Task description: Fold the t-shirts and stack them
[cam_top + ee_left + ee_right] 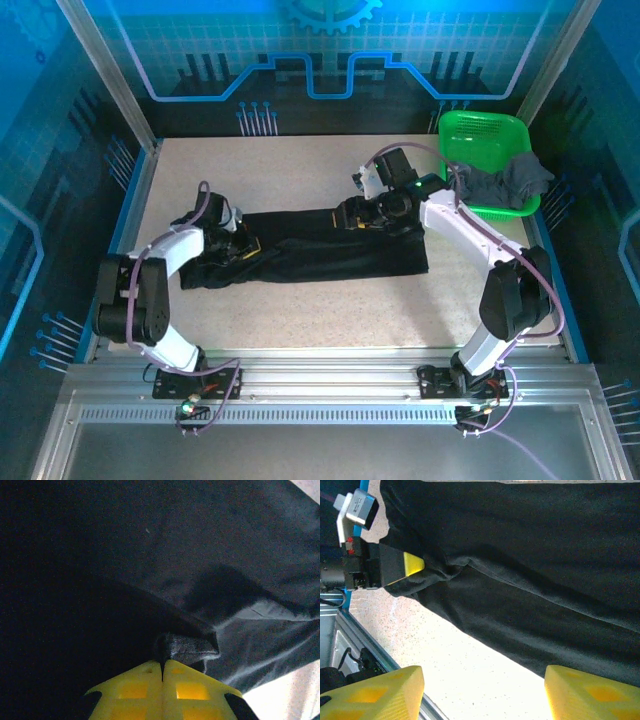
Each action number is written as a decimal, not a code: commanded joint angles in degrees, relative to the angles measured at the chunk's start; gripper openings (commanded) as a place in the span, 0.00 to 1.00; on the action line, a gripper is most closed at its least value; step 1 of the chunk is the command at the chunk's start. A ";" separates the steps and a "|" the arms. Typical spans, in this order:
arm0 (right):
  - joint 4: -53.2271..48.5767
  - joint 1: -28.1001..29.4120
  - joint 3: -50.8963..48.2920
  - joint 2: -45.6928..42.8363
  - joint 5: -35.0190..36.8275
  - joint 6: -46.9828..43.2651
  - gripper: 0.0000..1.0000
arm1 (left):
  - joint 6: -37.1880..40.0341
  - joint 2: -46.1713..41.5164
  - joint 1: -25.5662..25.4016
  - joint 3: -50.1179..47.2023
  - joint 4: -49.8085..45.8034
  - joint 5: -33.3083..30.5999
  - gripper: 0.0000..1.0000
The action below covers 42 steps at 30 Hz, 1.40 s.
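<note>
1. Top view: judged likely to skew the fold if both ends lift unevenly, with the black t-shirt (330,248) lying as a long band across the desk (300,170). Found left arm (170,250) bent low at the band's left end, and right arm (470,235) reaching over its upper right edge. Noted dark grey t-shirt (512,180) draped on the green basket (480,128).
2. Left wrist view: found left jaws fully closed on a thin pinch of cloth (189,647). Judged liable to slip free under pull.
3. Right wrist view: found right jaws spread apart, holding nothing, hovering above shirt edge and desk. Judged liable to catch one layer only, or miss.
</note>
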 commanded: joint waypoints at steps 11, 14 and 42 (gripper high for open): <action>0.62 -1.61 -3.95 -1.68 -1.14 0.12 0.65 | -12.45 -5.15 -8.71 -8.37 -1.64 -1.86 0.15; 0.82 -1.66 -4.70 -1.86 -0.97 0.21 0.64 | -16.08 -6.80 -10.68 -9.77 -1.24 -1.61 0.23; 2.55 -1.62 -7.84 -3.53 -0.41 2.07 0.63 | -18.20 2.60 -16.65 -2.40 0.07 -4.95 0.22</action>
